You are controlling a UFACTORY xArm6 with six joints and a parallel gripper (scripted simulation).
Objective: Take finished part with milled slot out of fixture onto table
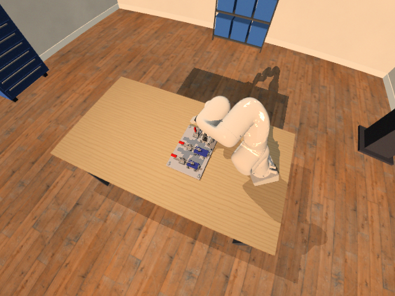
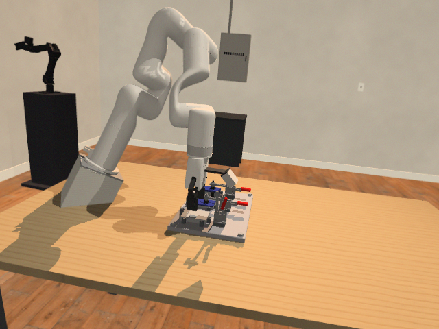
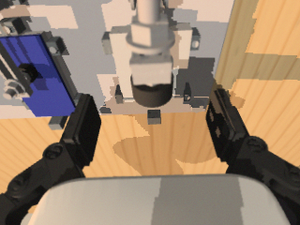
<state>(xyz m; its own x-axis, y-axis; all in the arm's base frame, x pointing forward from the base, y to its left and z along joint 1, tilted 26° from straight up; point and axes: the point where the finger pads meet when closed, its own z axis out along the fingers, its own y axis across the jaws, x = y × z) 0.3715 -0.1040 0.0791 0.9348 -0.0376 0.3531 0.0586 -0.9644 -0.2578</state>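
The grey fixture plate point(image 1: 191, 152) lies mid-table and also shows in the exterior view point(image 2: 212, 221). Two blue blanks point(image 1: 201, 150) point(image 1: 193, 164) sit in their nests, and their clamps' red handles point(image 1: 181, 142) point(image 1: 173, 155) lie flat. The third nest holds the pale finished part point(image 3: 150, 44) point(image 2: 193, 216). Its clamp's red handle point(image 2: 223, 203) is tilted up, and the spindle with its dark pad point(image 3: 150, 91) stands over the part. My gripper point(image 3: 152, 105) point(image 2: 193, 198) is open and empty, low at the plate's edge by this nest. One blue blank point(image 3: 39, 75) is to the left of the fingers.
The arm's base point(image 1: 265, 173) stands on the table just right of the fixture. A black pedestal with a small arm point(image 2: 49, 134) and a dark cabinet point(image 2: 228, 140) stand beyond the table. A blue drawer unit point(image 1: 15, 60) and shelf point(image 1: 244, 20) stand on the floor.
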